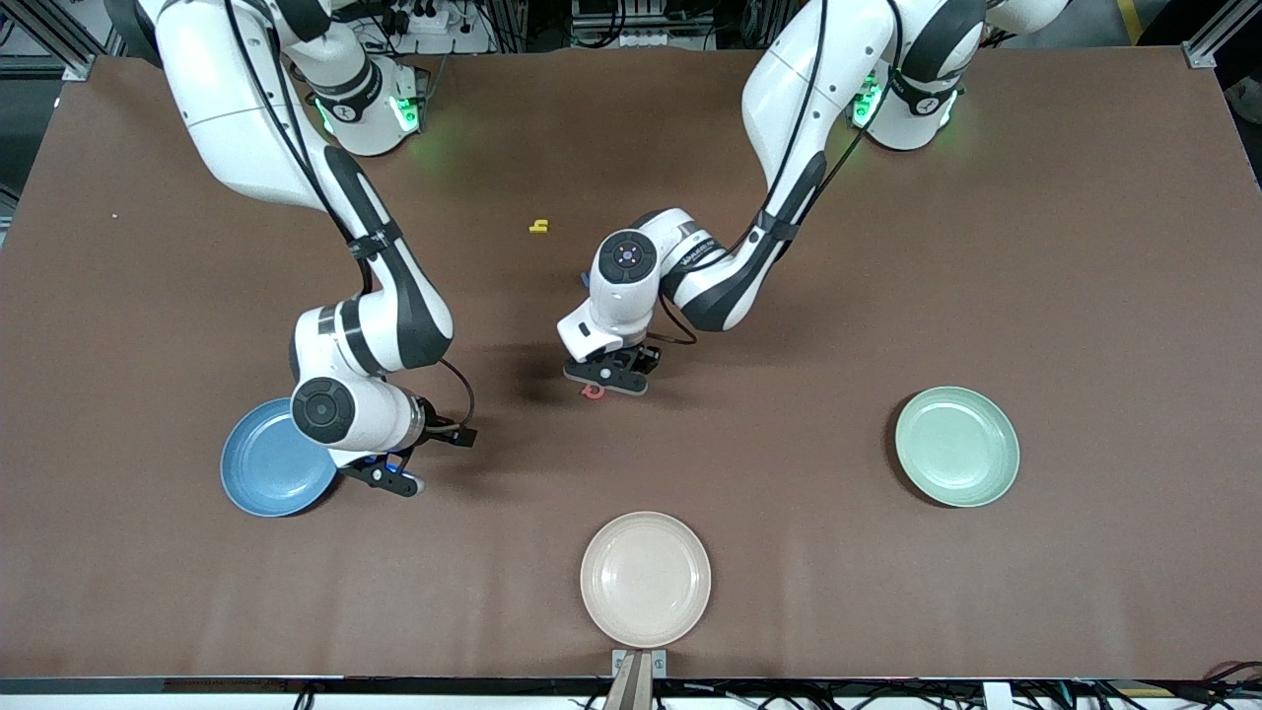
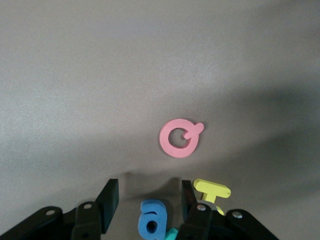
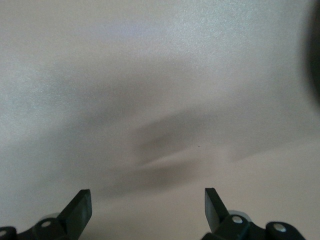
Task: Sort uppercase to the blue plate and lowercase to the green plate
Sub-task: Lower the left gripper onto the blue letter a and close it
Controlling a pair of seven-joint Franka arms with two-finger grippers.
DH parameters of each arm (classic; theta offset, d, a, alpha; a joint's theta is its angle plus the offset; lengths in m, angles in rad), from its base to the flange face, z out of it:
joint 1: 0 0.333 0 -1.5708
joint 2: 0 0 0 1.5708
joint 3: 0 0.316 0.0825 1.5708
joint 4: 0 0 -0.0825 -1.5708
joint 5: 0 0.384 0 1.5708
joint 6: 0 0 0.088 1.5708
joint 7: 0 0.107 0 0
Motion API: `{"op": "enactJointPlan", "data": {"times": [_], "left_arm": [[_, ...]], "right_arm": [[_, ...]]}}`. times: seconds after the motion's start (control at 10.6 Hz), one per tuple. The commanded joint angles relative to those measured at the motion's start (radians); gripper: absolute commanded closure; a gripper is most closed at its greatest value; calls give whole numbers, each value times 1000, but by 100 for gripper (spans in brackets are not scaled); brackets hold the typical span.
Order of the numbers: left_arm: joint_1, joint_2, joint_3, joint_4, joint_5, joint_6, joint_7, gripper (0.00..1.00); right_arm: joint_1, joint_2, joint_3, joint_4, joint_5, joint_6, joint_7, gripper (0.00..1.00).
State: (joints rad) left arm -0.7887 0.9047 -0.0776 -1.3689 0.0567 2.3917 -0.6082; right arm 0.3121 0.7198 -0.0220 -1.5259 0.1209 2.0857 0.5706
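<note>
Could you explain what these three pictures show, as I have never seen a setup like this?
Two white robot arms stand at a brown table. One picture looks down from a high camera; the other two come from cameras on the arms' wrists. The left gripper hangs low over small foam letters: a blue a sits between its part-closed fingers, with a pink Q and a yellow letter beside it. The right gripper, open and empty, waits beside the blue plate. A green plate, a beige plate and a small yellow h also lie there.
</note>
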Motion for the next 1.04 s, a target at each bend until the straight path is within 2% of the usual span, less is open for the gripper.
{"op": "enactJointPlan", "data": {"times": [0.0, 0.66, 0.85, 0.94], "left_arm": [[-15, 10, 13, 5, 32, -3, -27, 43], [-30, 6, 13, -15, 32, -11, -30, 43], [-37, -1, 15, -15, 34, -49, -28, 43], [-37, -3, 15, -15, 34, -51, -27, 46]], "right_arm": [[-4, -3, 4, -7, 11, 10, -12, 0], [-4, -3, 4, -7, 13, 8, -12, 0], [-4, -3, 4, -5, 16, 8, -12, 0], [-4, -3, 4, -5, 16, 8, -12, 0]]}}
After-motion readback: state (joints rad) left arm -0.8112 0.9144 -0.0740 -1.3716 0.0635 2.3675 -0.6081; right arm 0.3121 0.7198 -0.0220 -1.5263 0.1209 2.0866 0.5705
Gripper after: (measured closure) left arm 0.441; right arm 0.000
